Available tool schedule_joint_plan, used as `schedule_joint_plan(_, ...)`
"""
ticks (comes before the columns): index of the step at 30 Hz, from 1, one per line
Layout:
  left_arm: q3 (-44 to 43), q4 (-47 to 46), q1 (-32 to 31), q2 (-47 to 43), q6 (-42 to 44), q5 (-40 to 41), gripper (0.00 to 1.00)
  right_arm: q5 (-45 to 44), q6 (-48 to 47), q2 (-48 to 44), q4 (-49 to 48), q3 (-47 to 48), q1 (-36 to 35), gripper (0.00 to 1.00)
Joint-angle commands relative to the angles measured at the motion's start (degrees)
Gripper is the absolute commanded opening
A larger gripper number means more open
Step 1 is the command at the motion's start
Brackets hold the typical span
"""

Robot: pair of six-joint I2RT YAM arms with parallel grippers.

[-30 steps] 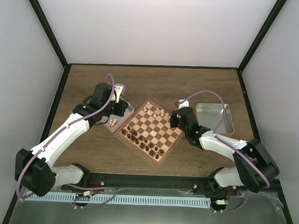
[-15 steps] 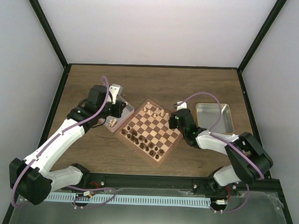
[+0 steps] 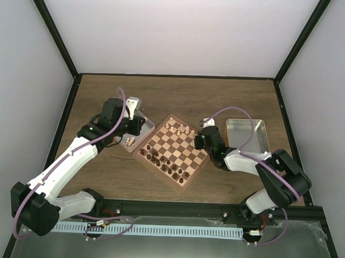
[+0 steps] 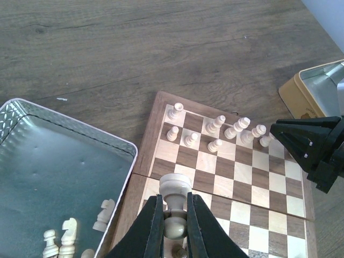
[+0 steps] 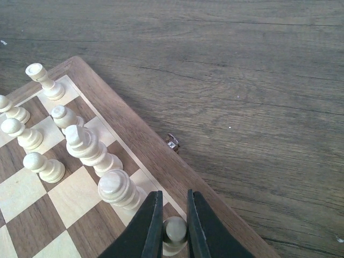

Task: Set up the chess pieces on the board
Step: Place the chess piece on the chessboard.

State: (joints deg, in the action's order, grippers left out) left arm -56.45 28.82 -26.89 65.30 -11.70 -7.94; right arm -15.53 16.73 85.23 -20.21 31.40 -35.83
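Note:
The board (image 3: 181, 146) lies turned like a diamond between the arms. In the left wrist view my left gripper (image 4: 174, 208) is shut on a light beige chess piece (image 4: 175, 189), held base-forward over the board's (image 4: 258, 183) left edge. My right gripper (image 5: 173, 207) is shut on a small beige pawn (image 5: 176, 230) standing on a square beside the board's rim (image 5: 140, 141). Several beige pieces (image 4: 215, 130) stand in two short rows at the far side of the board. From above, the left gripper (image 3: 140, 125) and right gripper (image 3: 200, 139) flank the board.
A silver tray (image 4: 54, 161) left of the board holds a few loose beige pieces (image 4: 67, 234). A second tray (image 3: 247, 135) sits to the right. Dark pieces (image 3: 163, 162) stand along the board's near side. A small metal clasp (image 5: 172, 142) sticks out of the rim.
The left arm's elbow has shifted while its gripper stays by the tray corner with the piece. The right gripper has edged slightly left onto the board's right corner.

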Motion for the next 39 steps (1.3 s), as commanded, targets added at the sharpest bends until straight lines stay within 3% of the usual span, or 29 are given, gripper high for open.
schedule_joint_plan(1, 0.46, -0.44, 0.10, -0.25, 0.93, 0.55, 0.04, -1.82, -0.44, 0.20, -0.94, 0.12, -0.59, 0.09)
schedule_joint_plan(22, 0.74, -0.68, 0.19, -1.04, 1.51, -0.27, 0.04, 0.46, 0.96, -2.20, 2.06, 1.23, -0.49, 0.26)
schedule_joint_plan(31, 1.08, -2.33, 0.15, -0.66, 2.27, -8.20, 0.04, 1.29, 7.44, -13.75, 14.02, 6.26, -0.45, 0.41)
schedule_joint_plan(35, 1.80, -5.09, 0.02, -0.97, 2.39, -17.36, 0.04, 11.56, 9.24, -20.48, 20.05, 8.97, -0.41, 0.51)
schedule_joint_plan(39, 2.90, -11.77, -0.41, -2.63, 0.30, -28.43, 0.04, 33.35, 12.81, -24.93, 18.59, 10.84, -0.38, 0.58)
